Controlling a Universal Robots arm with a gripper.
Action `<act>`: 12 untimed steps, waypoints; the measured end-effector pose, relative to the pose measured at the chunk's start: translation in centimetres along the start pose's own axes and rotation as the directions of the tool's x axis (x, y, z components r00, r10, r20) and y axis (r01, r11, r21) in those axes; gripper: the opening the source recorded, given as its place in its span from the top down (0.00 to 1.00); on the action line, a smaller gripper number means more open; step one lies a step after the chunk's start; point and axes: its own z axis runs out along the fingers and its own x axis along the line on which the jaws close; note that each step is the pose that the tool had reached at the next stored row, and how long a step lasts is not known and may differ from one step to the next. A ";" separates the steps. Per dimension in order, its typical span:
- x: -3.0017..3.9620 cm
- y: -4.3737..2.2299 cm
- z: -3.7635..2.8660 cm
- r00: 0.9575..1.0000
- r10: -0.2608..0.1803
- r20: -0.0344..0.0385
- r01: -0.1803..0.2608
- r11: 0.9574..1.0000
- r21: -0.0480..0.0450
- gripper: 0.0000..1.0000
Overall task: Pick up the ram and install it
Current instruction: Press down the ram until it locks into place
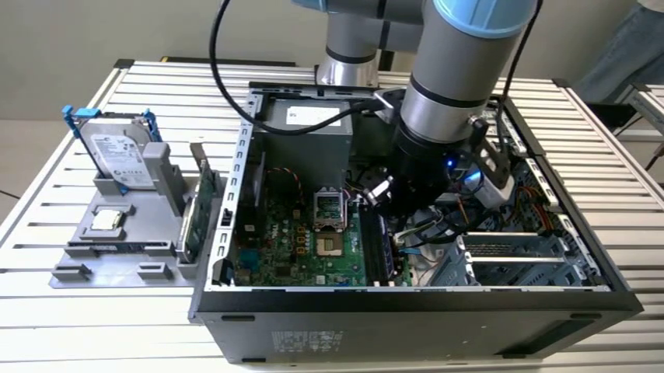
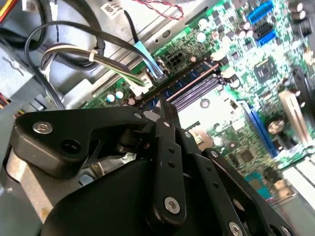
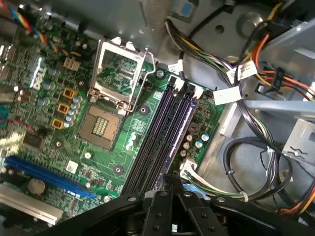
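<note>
Hovering with the black fingers (image 3: 172, 183) drawn together into one narrow tip, the gripper (image 2: 166, 112) hangs just over the long black memory slots (image 3: 160, 130) on the green motherboard (image 3: 106, 162). The ram (image 1: 379, 249), a long thin dark stick, appears to stand on edge along those slots directly under the tool; whether it is fully seated cannot be told. The likely trouble is a push that lands off-centre or with the stick tilted, leaving one end proud of its white end latch (image 3: 175, 81) or straining the board. The bundled cables (image 3: 236, 162) lie just beside the slots and could snag. The grey and blue arm (image 1: 456, 85) reaches steeply down into the open black computer case (image 1: 415, 311) on the slatted metal table (image 1: 93, 318)
</note>
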 end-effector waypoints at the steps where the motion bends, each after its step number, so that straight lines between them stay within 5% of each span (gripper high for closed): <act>1: 0.00 0.00 0.00 1.000 -0.017 0.001 0.017 1.000 0.001 1.00; 7: 0.00 0.00 0.01 0.992 -0.125 0.005 0.125 0.992 0.005 1.00; 12: 0.00 0.00 0.02 0.977 -0.215 0.008 0.215 0.977 0.010 1.00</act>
